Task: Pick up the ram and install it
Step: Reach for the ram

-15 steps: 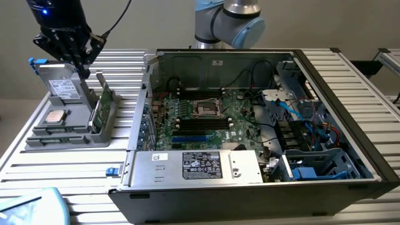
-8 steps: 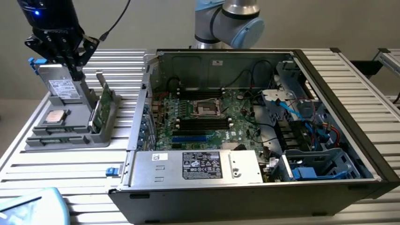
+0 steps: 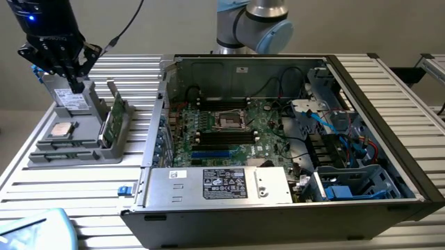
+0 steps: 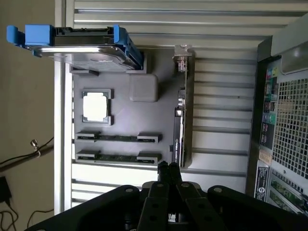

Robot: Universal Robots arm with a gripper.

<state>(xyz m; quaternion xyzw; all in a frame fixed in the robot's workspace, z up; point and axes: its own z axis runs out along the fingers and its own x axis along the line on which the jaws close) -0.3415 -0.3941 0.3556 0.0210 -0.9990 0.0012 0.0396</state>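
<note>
Over the far corner of the counter (image 3: 70,198), at the exterior view's left, we see the end effector (image 3: 75,86) hanging with its jaws pressed together and empty, above the back of a gray tray (image 3: 76,159) where a blue-railed drive (image 3: 72,99) stands. The ram (image 4: 118,138) stands upright along the tray's near edge as two sticks side by side, well apart from the end effector. A silver processor (image 3: 62,128) sits behind it, and an upright green card (image 3: 114,120) stands to their right. Further right, an open computer case (image 3: 278,219) shows its motherboard (image 3: 230,125).
</note>
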